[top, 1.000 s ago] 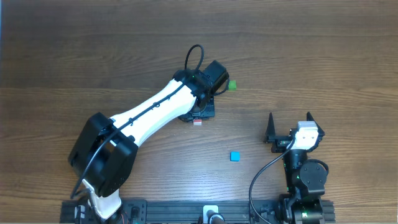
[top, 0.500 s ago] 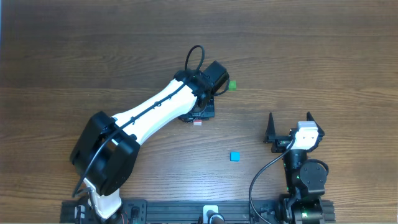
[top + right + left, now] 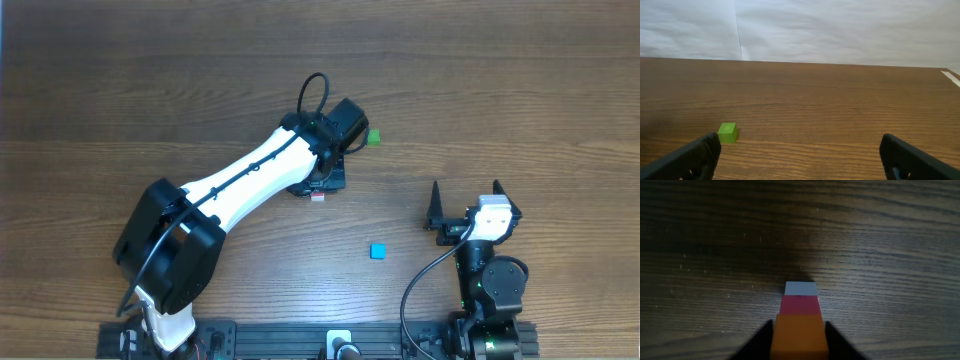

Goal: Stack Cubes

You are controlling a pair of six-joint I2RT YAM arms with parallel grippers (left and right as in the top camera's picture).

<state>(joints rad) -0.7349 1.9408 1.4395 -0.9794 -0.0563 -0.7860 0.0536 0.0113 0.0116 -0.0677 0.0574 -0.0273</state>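
Orange cube [image 3: 799, 335] on red cube [image 3: 799, 305] on white cube [image 3: 801, 288], sides aligned. Green cube [image 3: 373, 136] at 1 o'clock of them, blue cube [image 3: 377, 251] at 4, each alone, flat on counter [image 3: 520, 100].

Apparently five cubes: green [image 3: 373, 136], blue [image 3: 377, 251], orange [image 3: 799, 335], red [image 3: 799, 305], grey [image 3: 801, 288].

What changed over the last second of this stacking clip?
Little visibly changed. The left gripper is starting to open around the orange cube, right by the red cube. The right gripper stays open near its base. The green cube and the blue cube lie where they were.
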